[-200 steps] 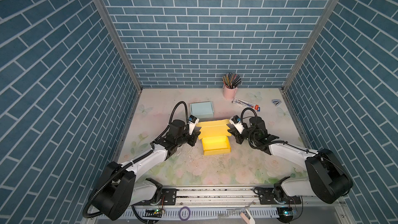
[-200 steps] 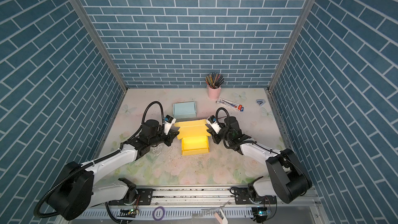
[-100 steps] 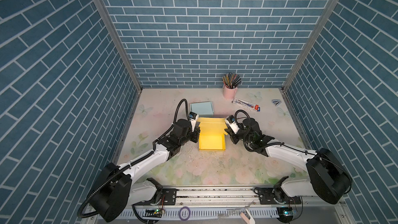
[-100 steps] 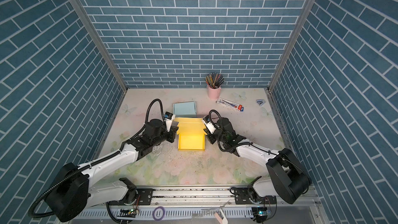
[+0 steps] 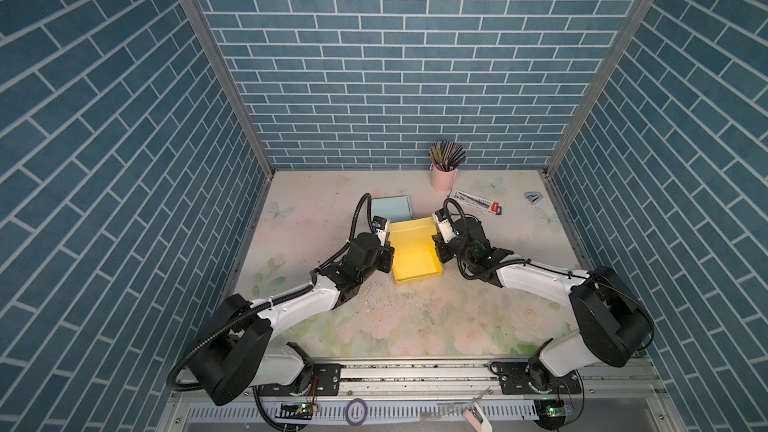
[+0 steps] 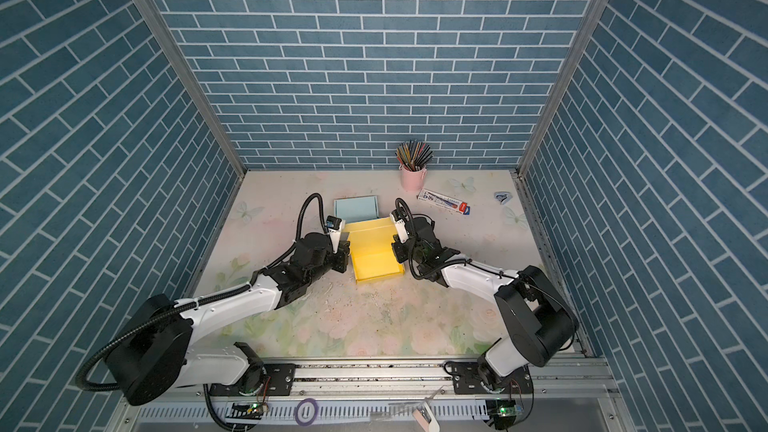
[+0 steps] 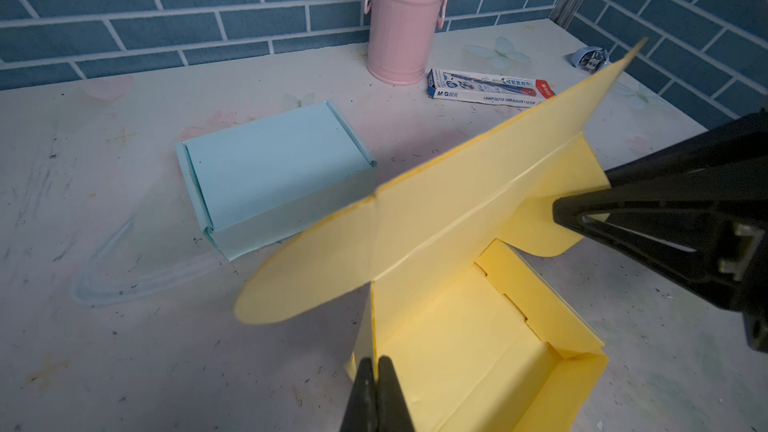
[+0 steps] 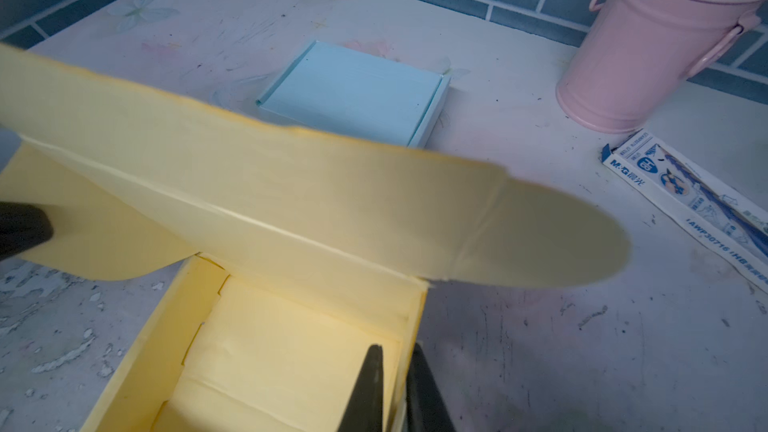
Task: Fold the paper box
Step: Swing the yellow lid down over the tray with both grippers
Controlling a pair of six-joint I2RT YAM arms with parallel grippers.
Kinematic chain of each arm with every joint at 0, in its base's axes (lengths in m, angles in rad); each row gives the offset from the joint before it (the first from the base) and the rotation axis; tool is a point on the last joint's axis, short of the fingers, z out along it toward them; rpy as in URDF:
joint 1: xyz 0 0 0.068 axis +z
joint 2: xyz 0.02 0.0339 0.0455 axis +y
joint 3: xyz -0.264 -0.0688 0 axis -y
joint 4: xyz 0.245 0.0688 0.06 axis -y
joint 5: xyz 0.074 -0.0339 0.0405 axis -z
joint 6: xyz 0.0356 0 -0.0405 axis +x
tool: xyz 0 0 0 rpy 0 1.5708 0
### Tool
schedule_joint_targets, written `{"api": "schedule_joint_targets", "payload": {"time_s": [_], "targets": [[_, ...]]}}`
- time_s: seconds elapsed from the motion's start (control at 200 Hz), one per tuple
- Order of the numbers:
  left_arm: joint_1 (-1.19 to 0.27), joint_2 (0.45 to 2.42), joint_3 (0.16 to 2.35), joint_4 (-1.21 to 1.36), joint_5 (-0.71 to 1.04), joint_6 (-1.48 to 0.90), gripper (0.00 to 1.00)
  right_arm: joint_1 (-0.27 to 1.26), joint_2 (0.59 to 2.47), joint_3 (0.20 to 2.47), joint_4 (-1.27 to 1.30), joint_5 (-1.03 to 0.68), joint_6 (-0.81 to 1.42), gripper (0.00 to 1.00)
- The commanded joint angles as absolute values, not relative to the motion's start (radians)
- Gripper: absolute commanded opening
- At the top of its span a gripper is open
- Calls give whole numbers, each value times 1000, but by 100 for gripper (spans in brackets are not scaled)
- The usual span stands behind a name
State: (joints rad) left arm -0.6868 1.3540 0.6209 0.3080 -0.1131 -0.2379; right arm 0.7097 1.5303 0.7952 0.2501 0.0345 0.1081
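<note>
So our yellow paper box [image 5: 415, 260] sits about dead centre on the table [image 5: 415, 326], tray already formed. The lid [image 7: 457, 201] stands up at the tray's 12 o'clock end, with its rounded ear flaps [image 7: 299, 284] sticking out sideways.

The left gripper [image 7: 376, 367] is at the tray's 9 o'clock side, fingers pressed together on the left wall. We reckon that's just to keep the wall square and stop the box sliding.

The right gripper [image 8: 395, 361] mirrors it at 3 o'clock. Its fingers straddle the right wall with a thin gap, and we can't tell if it's actually biting or just guarding.

Holding both sides makes sense to us, since thin card like this springs back. What's left, we think, is tucking the ears in and bringing the lid down.

The finished light blue box [image 5: 391, 208] at the tray's 11 o'clock and the pink pencil cup [image 5: 443, 176] at 1 o'clock are both out of the way.
</note>
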Motion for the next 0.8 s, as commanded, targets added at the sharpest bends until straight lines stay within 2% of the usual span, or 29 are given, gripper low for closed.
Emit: {"api": "schedule_joint_targets", "payload": {"time_s": [0.0, 0.445, 0.79], "targets": [[-726, 1386, 620, 442, -124, -266, 0, 768, 1545, 825, 250, 39, 96, 13], [-883, 1505, 578, 632, -433, -330, 0, 845, 1554, 698, 421, 217, 49, 16], [-964, 1590, 491, 794, -532, -338, 0, 871, 1497, 576, 524, 257, 57, 15]]}}
